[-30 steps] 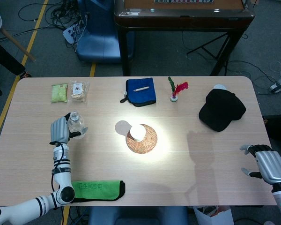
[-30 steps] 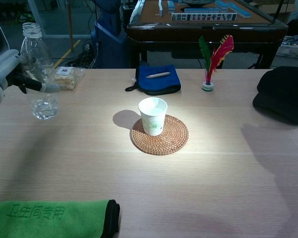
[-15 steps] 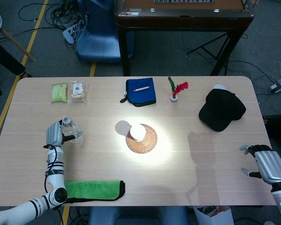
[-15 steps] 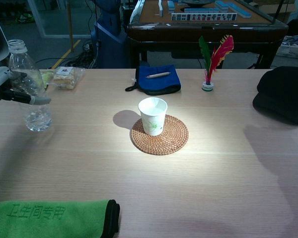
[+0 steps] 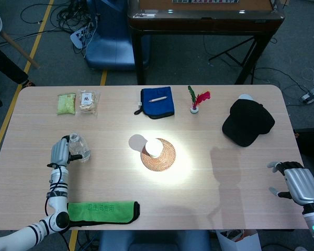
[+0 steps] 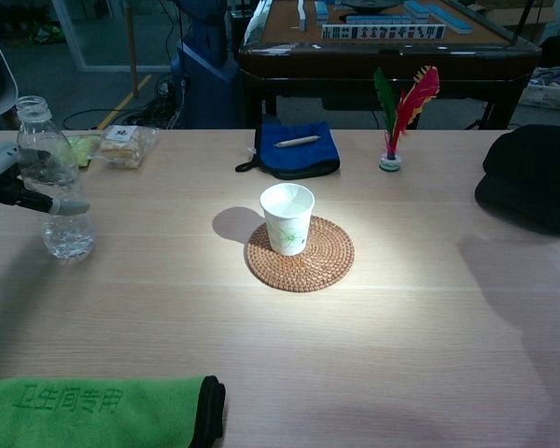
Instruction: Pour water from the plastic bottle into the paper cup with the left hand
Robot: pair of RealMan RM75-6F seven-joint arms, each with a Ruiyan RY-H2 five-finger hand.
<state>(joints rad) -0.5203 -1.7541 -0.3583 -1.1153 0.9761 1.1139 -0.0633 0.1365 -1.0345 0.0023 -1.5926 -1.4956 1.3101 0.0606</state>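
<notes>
Our left hand (image 5: 59, 152) wraps the upright plastic bottle (image 6: 56, 191) at the table's nine o'clock; our right hand (image 5: 299, 184) hangs spread, holding nothing. We should let go of the bottle and draw the hand back; the paper cup (image 6: 287, 217) stands centred on its coaster (image 6: 328, 257).

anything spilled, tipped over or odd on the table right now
Nothing stands out. The cup sits upright on its mat, the left hand holds the capless bottle upright, and no spill shows on the table.
</notes>
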